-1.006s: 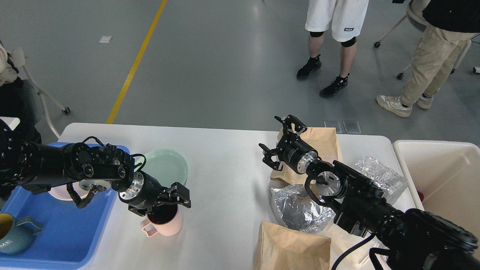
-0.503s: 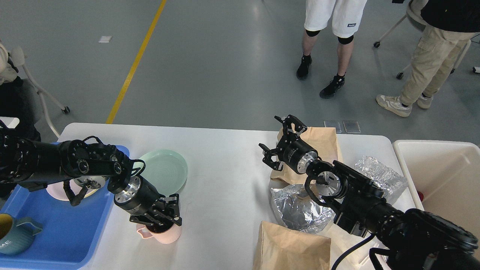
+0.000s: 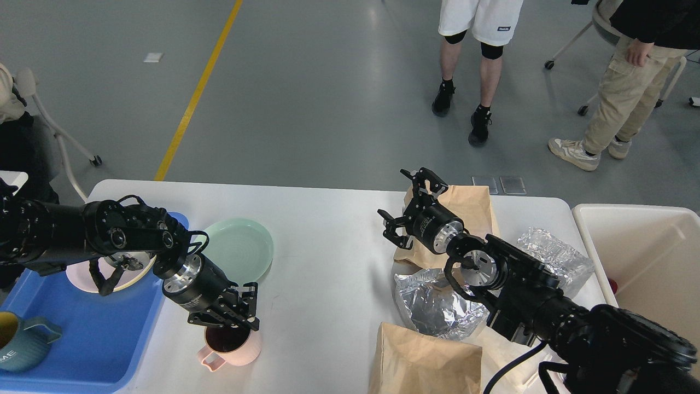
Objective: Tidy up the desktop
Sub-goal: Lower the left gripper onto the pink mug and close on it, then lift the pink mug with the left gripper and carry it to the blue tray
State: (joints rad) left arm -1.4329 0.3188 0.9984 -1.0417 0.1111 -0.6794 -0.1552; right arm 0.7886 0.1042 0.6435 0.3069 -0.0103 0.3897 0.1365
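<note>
The white desktop fills the lower part of the head view. My left gripper points down into a pink mug near the front edge, with its fingers closed on the mug's rim. A pale green plate lies just behind it. My right gripper is open and empty, hovering at the left edge of a brown paper bag.
A blue tray at the left holds a pink plate and a teal mug. Crumpled foil and a second paper bag lie at the right. A cream bin stands beyond the right edge. People stand behind the table.
My left gripper closed on the pink mug's rim. The mug has shifted with it toward the front-left. The right arm has not moved.
</note>
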